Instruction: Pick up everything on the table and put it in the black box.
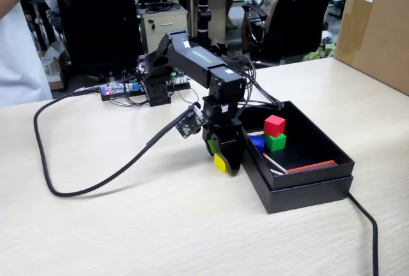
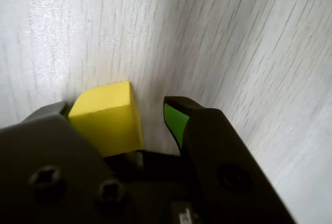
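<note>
The yellow cube (image 1: 219,162) rests on the pale wood table (image 1: 160,225), just left of the black box (image 1: 307,193). My gripper (image 1: 225,161) is lowered over it with the jaws on either side. In the wrist view the cube (image 2: 106,120) lies against the left jaw, and a gap shows between it and the green-padded right fingertip (image 2: 175,120), so the gripper (image 2: 116,107) is open. The red cube (image 1: 274,124) sits on top of the green cube (image 1: 275,141) inside the box, with the blue cube (image 1: 257,142) beside them.
Thin red-and-white sticks (image 1: 300,167) lie in the box. A black cable (image 1: 64,180) loops over the table at the left and another (image 1: 365,225) runs off at the front right. A brown carton (image 1: 377,27) stands at the back right. A circuit board (image 1: 124,89) sits behind the arm.
</note>
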